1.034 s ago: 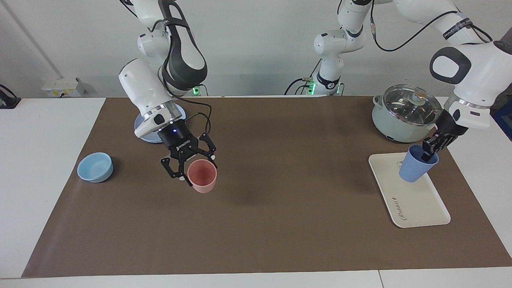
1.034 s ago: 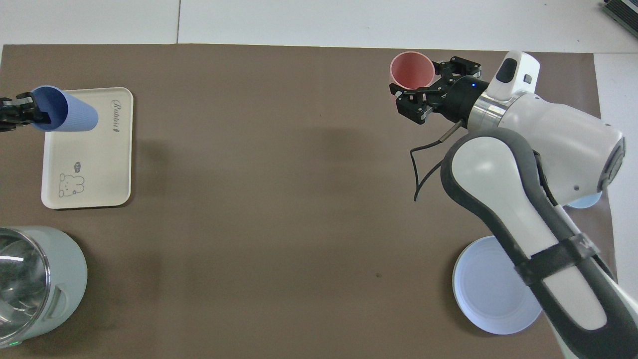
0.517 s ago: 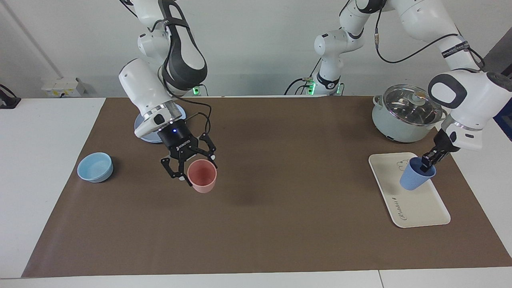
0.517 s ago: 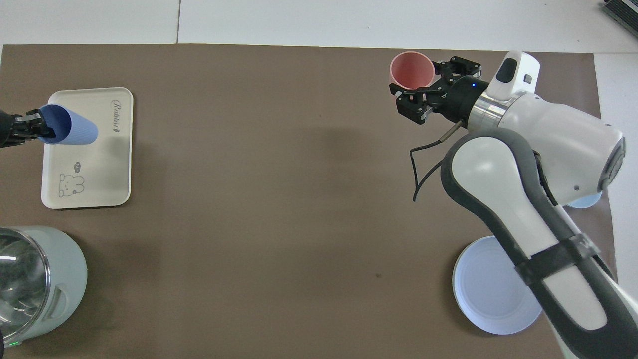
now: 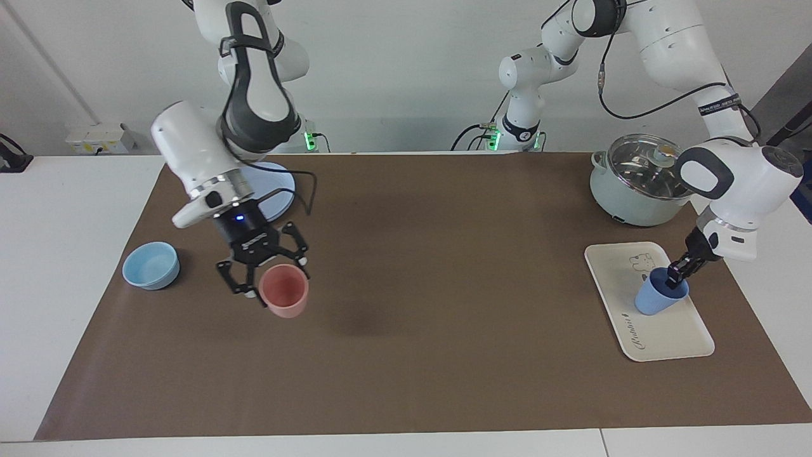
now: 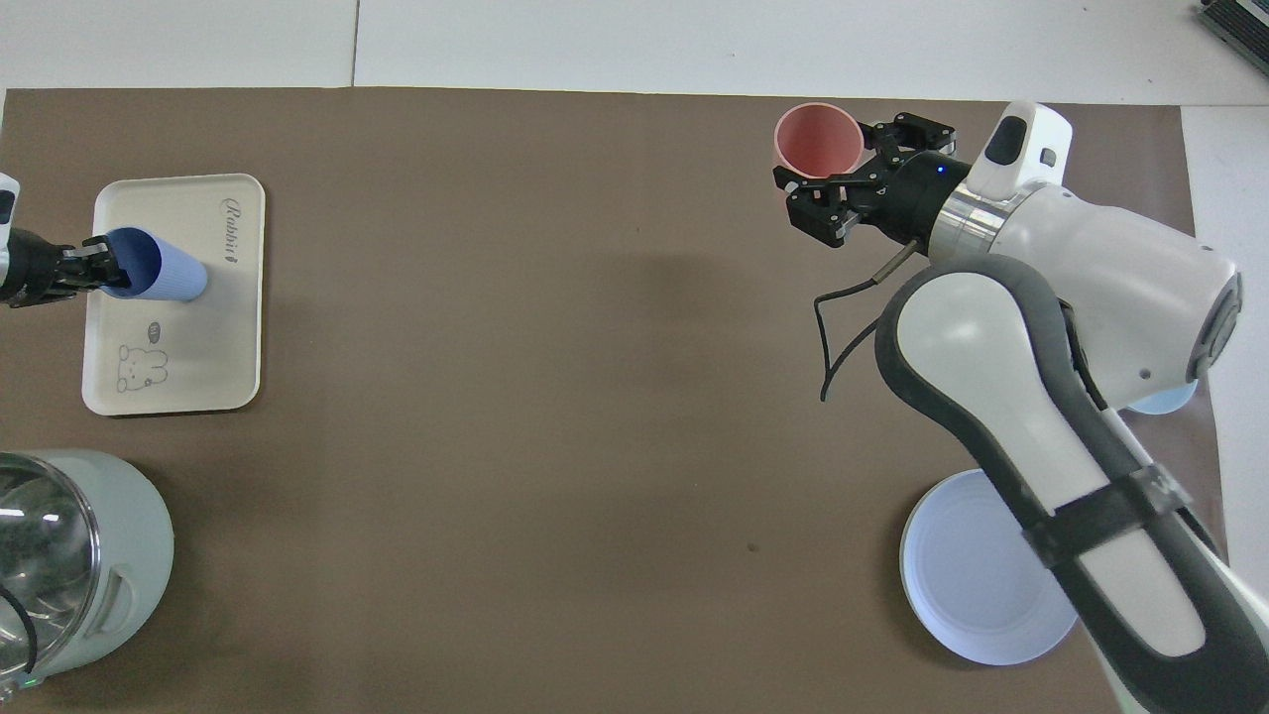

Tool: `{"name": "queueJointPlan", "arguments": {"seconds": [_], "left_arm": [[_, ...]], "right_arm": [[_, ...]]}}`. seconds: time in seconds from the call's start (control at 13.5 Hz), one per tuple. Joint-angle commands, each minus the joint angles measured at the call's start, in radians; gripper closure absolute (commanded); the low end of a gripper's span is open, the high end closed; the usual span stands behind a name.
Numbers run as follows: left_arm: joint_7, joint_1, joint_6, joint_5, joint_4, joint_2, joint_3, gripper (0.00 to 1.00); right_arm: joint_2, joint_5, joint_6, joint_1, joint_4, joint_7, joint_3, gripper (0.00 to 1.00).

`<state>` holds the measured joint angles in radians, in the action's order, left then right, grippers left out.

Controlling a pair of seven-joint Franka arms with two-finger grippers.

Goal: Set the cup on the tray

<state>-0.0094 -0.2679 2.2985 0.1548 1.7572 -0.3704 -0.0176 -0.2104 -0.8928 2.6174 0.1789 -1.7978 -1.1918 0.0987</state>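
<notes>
Over the last second the left pincer [image 5: 676, 275] has come down with the cup [image 5: 660, 298], which hung tilted and clear above the tray [image 5: 666, 339] and now stands nearly upright with its base on or just off the tray's middle. The fingers are closed on the rim, 1 inside the mouth and 1 outside, so the cup hangs directly below the pincer and the tray spreads under both. In my judgement the placing is all but done: what remains is to let the base settle flat, open the fingers and lift straight up so the rim is not dragged over.

The right pincer [image 5: 263, 276] has also moved, carrying the pink cup [image 5: 285, 291] toward the right arm's end of the surface [image 5: 406, 355]; its fingers are spread around that cup, and whether they actually press on it cannot be told. The light-blue bowl [image 5: 151, 264] lies on the surface beside this pincer, and the round plate [image 6: 977, 585] sits under the right arm.

Containers: the cup's mouth shows nothing inside but the pincer's finger; the pink cup and the bowl look empty; the tray carries only the cup; the lidded pot [image 5: 641, 181] stands near the left pincer, its contents not readable through the glass lid.
</notes>
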Motion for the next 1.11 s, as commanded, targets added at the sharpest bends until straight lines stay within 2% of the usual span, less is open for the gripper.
{"name": "queueJointPlan", "arguments": {"seconds": [0.0,0.07,0.15,0.22,0.3,0.52,0.67,0.81,1.03], "left_arm": [[-0.003,-0.002,-0.028,-0.026,-0.054,-0.008,-0.01,0.37],[-0.004,0.001,-0.074,-0.024,-0.094,-0.008,-0.01,0.2],[-0.007,0.003,-0.152,-0.024,-0.144,-0.008,-0.011,0.18],[-0.023,0.021,-0.248,-0.024,-0.209,-0.008,-0.012,0.18],[-0.032,0.053,-0.346,-0.026,-0.264,-0.008,-0.01,0.17],[-0.032,0.101,-0.622,-0.113,-0.417,-0.007,-0.013,0.18],[-0.032,0.2,-0.788,-0.193,-0.505,-0.005,-0.007,0.19],[-0.029,0.289,-0.887,-0.273,-0.521,0.014,-0.008,0.22],[-0.02,0.328,-0.906,-0.271,-0.484,0.154,-0.025,0.23]], "right_arm": [[-0.009,0.15,-0.022,-0.025,0.052,0.121,-0.022,1.0],[-0.01,0.152,-0.025,-0.042,0.04,0.094,-0.019,1.0],[-0.018,0.132,-0.033,-0.07,0.037,0.019,-0.019,1.0],[-0.026,0.068,-0.037,-0.096,0.032,-0.05,-0.019,1.0],[-0.027,-0.051,-0.033,-0.102,0.0,-0.127,-0.019,1.0],[-0.079,-0.465,-0.037,-0.127,-0.031,-0.501,-0.017,1.0],[-0.089,-0.596,-0.063,-0.148,-0.058,-0.615,-0.017,1.0],[-0.131,-0.705,-0.158,-0.206,-0.069,-0.728,-0.017,1.0],[-0.202,-0.831,-0.287,-0.269,-0.077,-0.919,-0.017,1.0]]}}
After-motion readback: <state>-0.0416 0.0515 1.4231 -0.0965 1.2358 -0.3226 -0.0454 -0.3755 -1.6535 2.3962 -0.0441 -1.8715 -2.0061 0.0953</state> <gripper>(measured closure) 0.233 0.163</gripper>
